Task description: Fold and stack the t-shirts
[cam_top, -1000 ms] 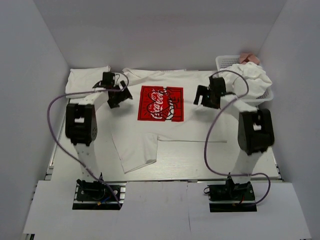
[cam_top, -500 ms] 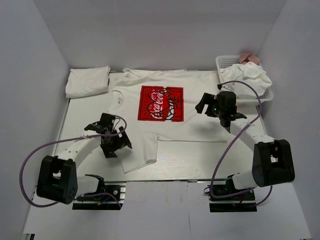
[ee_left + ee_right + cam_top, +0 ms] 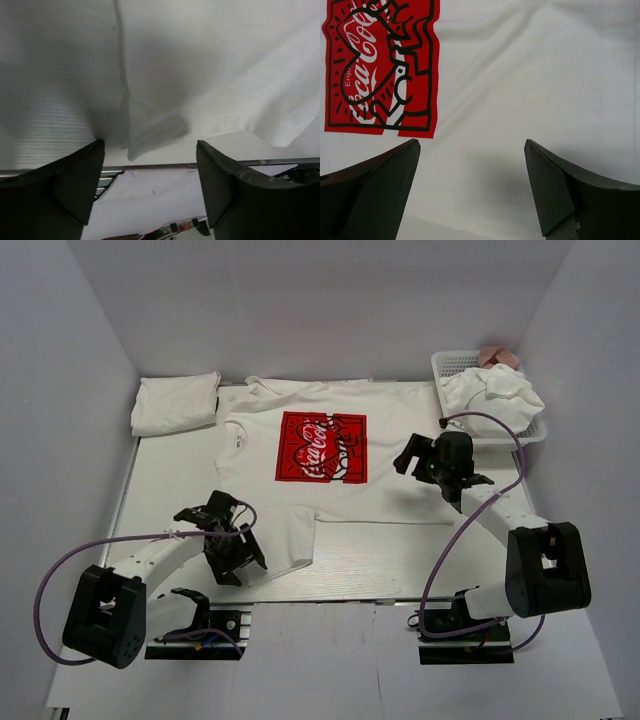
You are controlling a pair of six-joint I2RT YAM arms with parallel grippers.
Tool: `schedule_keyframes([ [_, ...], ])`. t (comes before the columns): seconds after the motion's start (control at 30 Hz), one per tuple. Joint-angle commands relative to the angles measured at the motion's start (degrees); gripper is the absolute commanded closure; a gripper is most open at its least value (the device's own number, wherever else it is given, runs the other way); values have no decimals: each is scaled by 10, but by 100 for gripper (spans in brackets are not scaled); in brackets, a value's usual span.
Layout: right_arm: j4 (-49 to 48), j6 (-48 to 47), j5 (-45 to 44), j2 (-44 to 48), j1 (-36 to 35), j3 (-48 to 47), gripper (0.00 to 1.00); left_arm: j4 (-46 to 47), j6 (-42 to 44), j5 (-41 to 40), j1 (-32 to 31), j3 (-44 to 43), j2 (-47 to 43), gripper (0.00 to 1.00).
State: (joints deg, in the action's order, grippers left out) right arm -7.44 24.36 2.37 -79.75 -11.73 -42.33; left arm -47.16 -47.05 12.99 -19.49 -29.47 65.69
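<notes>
**Both grippers released, nothing held**

Printed t-shirt (image 3: 390,420) is spread flat on the table (image 3: 400,560), red print (image 3: 321,447) facing up, about mid-cloth. One flap at its near-left reaches closer to the table's near edge than the rest of the cloth.

Left gripper (image 3: 232,552) is low over that near-left flap, fingers apart. The wrist view shows the flap's stitched corner between them, not pinched.

Right gripper (image 3: 418,456) hovers over white cloth just right of the print, fingers spread, gripping nothing.

Folded t-shirt (image 3: 175,403) lies at the far-left corner, just beside the spread one.

Crumpled t-shirts (image 3: 495,395) are heaped in the basket (image 3: 452,362) at far right.
</notes>
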Motion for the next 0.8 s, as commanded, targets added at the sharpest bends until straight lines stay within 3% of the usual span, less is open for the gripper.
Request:
schedule_keyframes([
  [0.0,1,26,-21,28,2,7,10,52,-7,-9,-15,20,16,19],
  [0.03,5,30,-42,32,2,12,10,75,-7,-2,-15,27,16,24],
  [0.07,12,42,-62,35,2,14,10,82,-7,4,-21,28,22,39],
  [0.13,25,60,-89,51,3,29,10,93,-7,11,-27,28,32,60],
  [0.17,37,75,-99,62,5,32,10,103,0,16,-28,28,39,86],
  [0.2,41,81,-115,74,5,41,10,103,5,23,-28,28,39,96],
  [0.23,45,100,-132,81,5,51,10,110,6,28,-33,28,39,100],
  [0.47,146,148,-191,130,23,92,10,88,49,39,-39,17,0,100],
  [0.77,180,163,-207,122,60,112,10,70,74,88,-49,17,-44,100],
])
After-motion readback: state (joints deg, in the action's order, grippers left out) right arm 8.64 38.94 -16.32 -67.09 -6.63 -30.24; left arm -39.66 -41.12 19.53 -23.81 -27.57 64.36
